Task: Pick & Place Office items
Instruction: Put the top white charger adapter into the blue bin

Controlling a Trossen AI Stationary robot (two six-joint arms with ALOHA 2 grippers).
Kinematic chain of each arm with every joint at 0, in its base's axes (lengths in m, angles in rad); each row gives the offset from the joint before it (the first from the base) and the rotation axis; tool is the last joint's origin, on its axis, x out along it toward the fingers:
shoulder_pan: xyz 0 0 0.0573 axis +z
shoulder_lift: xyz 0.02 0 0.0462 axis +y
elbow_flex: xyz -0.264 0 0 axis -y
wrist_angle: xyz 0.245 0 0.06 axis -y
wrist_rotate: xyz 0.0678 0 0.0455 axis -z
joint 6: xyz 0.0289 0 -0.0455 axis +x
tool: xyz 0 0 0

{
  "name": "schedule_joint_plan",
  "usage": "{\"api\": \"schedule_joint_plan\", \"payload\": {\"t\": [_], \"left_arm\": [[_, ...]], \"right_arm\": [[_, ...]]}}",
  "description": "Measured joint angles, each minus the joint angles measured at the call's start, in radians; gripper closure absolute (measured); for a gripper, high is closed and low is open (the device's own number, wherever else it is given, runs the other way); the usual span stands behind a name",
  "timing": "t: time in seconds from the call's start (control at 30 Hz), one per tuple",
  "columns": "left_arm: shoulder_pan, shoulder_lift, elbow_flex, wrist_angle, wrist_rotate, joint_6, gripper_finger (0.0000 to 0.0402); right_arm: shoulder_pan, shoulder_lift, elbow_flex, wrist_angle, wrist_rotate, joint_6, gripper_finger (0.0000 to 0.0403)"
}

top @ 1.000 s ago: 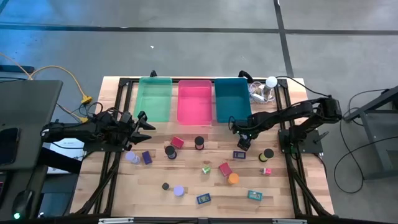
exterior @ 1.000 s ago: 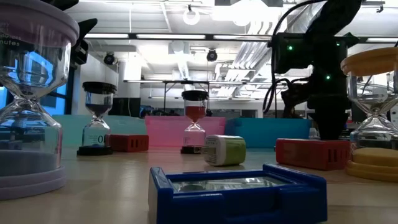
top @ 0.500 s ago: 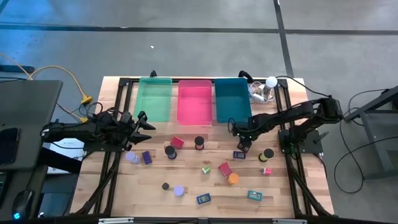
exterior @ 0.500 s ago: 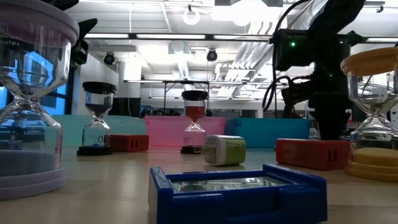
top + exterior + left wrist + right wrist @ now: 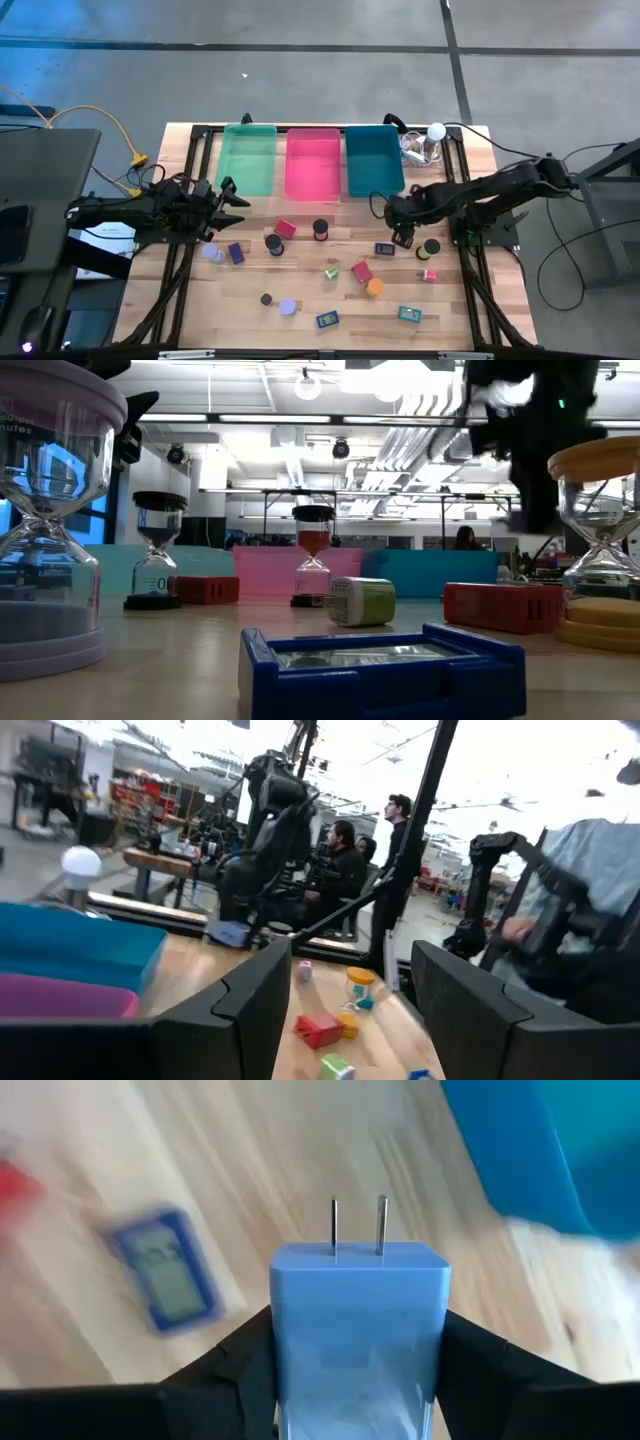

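**Right hand carrying a blue plug block toward the bins**

The right hand is grasping a light-blue plug block, its two metal prongs pointing away from the wrist. It is hanging over the worktop just in front of the teal bin, clear of the wood as far as the low view suggests. The pick looks done and the carry step is under way. The next move probably calls for swinging the block back over a bin rim and lowering before letting go.

The left hand is waiting in front of the green bin, its fingers spread and holding nothing.

Many items are lying loose in front of the teal bin: a small dark-blue framed block just beside the right hand, a black-topped timer, a red block, an orange disc and a green block. None is standing between hand and bin. The white ball-topped gadget is sitting beside the teal bin's far corner and could be clipped on a wide swing.
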Motion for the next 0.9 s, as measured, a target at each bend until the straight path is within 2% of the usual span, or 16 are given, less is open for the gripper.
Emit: {"api": "schedule_joint_plan", "payload": {"t": [0.2,0.4,0.47,0.63,0.9], "left_arm": [[0.0,0.0,0.0,0.002,-0.036,0.073,0.0199],[0.0,0.0,0.0,0.017,-0.083,0.121,0.0199],[0.0,0.0,0.0,0.016,-0.082,0.146,0.0199],[0.0,0.0,0.0,0.021,-0.082,0.21,0.0199],[0.0,0.0,0.0,0.023,-0.082,0.116,0.0199]], "right_arm": [[-0.117,-0.012,0.152,-0.029,0.006,-0.157,0.0208],[-0.32,0.042,0.309,-0.023,-0.026,-0.341,0.0208],[-0.393,0.072,0.346,-0.011,-0.069,-0.404,0.0208],[-0.562,0.165,0.37,0.089,-0.187,-0.534,0.0208],[-0.734,0.362,0.37,0.234,-0.251,-0.573,0.0208]]}}
